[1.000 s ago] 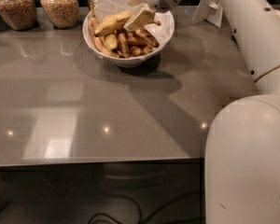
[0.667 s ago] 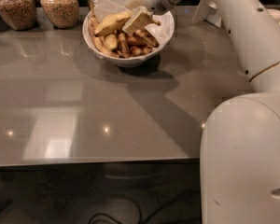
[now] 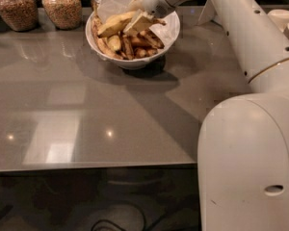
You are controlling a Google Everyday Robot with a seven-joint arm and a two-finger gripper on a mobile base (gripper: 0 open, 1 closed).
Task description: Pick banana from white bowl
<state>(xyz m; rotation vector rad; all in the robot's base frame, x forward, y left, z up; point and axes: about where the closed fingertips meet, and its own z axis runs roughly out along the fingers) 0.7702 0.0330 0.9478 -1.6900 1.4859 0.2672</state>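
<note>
Hovering over the white bowl (image 3: 133,62) nr the far edge of the bench (image 3: 86,109), the gripper (image 3: 137,12) is spread astride the banana (image 3: 111,26) atop the smaller bananas (image 3: 135,44); prob light, soft, bruisable, so pinch mid-body gently.

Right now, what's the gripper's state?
Gripper: over the wide round white bowl, by the long curved yellow banana; about half open; whether it is closing cannot be told.

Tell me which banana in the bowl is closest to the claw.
The big yellow banana atop the pile, beside the claw over the bowl; browner ones lie lower.
</note>
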